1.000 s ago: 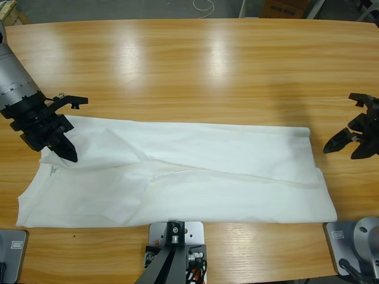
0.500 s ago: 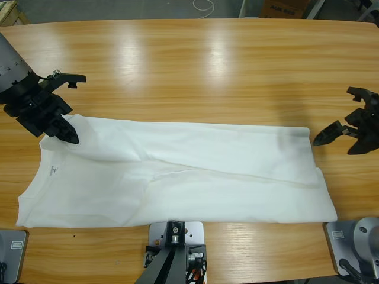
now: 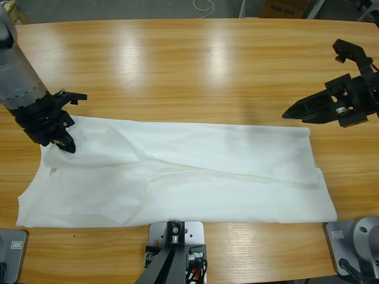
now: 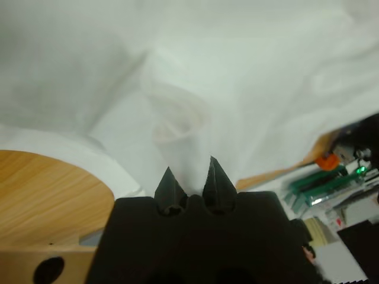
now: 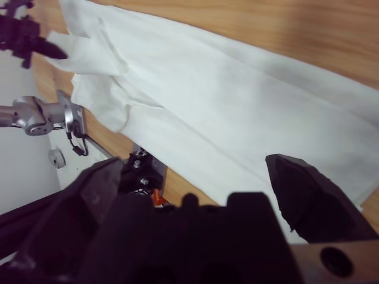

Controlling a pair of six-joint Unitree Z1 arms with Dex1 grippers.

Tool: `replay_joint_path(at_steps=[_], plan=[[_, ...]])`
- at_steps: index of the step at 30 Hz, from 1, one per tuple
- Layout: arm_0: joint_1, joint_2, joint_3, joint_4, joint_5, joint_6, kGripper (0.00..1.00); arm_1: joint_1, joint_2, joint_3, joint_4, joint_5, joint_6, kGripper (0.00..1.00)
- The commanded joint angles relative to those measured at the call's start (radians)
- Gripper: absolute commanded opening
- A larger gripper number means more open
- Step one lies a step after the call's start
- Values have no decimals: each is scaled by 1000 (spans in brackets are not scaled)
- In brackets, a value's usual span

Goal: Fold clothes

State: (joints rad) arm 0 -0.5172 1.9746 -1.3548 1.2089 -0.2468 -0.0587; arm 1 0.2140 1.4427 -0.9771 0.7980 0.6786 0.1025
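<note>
The white T-shirt [image 3: 195, 177] lies folded lengthwise in a long strip across the table's near half, collar end at the left, with a small label [image 3: 52, 170] showing. My left gripper [image 3: 64, 142] stands at its far left corner. In the left wrist view my left gripper [image 4: 192, 176] is shut on a pinched cone of the T-shirt [image 4: 237, 71]. My right gripper [image 3: 299, 111] hovers over bare wood just beyond the shirt's far right corner. In the right wrist view my right gripper [image 5: 192, 163] is open with nothing in it, above the T-shirt [image 5: 237, 112].
The wooden table [image 3: 195, 65] stretches bare beyond the shirt. A cardboard box [image 3: 284, 7] and a white cable [image 3: 204, 6] sit past the far edge. The right wrist view shows the left gripper [image 5: 26, 41] small at its top left.
My right gripper swung up and left, from beside the shirt's right edge to beyond its far right corner. My left gripper shifted slightly at the shirt's left corner.
</note>
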Motion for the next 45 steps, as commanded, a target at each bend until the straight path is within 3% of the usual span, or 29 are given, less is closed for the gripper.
replay_joint_path(at_steps=[1,3,7,11,14,23,28,34,37,45], plan=[[-18,126,-9,-30,16,-116,0,63,-28,68,-134,126,-13,993],[-19,127,-7,-38,17,-118,0,145,0,81,-250,170,-4,982],[-37,114,-11,-41,17,-135,0,300,127,78,-492,138,30,974],[-45,87,-5,-40,17,-150,0,383,246,61,-603,87,54,904],[-47,66,-1,-40,17,-153,0,436,281,50,-689,43,100,908],[-47,31,-10,-60,11,-153,0,634,462,-173,-655,-115,148,936],[-47,33,-4,-59,9,-153,0,646,535,-255,-639,-140,158,936],[-47,26,-4,-59,8,-155,0,693,650,-507,-398,-290,106,931],[-47,26,-6,-60,8,-155,0,726,697,-563,-353,-347,107,931],[-47,44,-13,-60,8,-155,0,733,759,-571,-357,-304,108,927]])
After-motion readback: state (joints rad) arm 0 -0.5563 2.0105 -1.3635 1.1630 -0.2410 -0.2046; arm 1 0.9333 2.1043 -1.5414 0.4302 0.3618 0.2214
